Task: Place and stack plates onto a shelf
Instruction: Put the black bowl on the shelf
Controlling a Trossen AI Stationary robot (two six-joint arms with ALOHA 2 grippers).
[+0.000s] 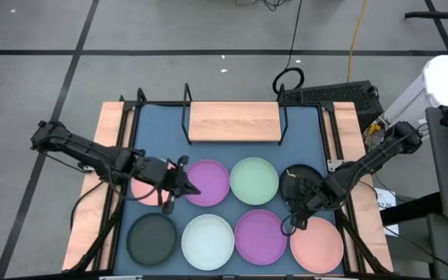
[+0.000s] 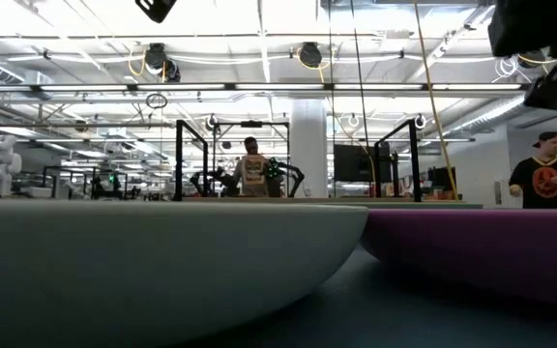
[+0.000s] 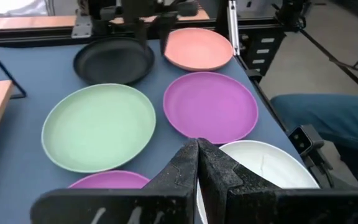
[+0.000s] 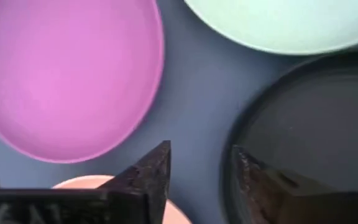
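Your right gripper (image 4: 201, 171) sits open beside the black plate (image 4: 309, 124), holding nothing; left gripper (image 3: 197, 163) pinched shut, empty. Eight plates out: two pink, two purple, two black, one green, one white.

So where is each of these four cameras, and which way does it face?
High: overhead, straight down on the blue table; both arms show.
Low: at tabletop height, facing the room; no arm identifiable.
Left wrist: behind the shut left end effector, over the plates.
Right wrist: behind the open right end effector.
Both wrist views share the round matte pale green plate.
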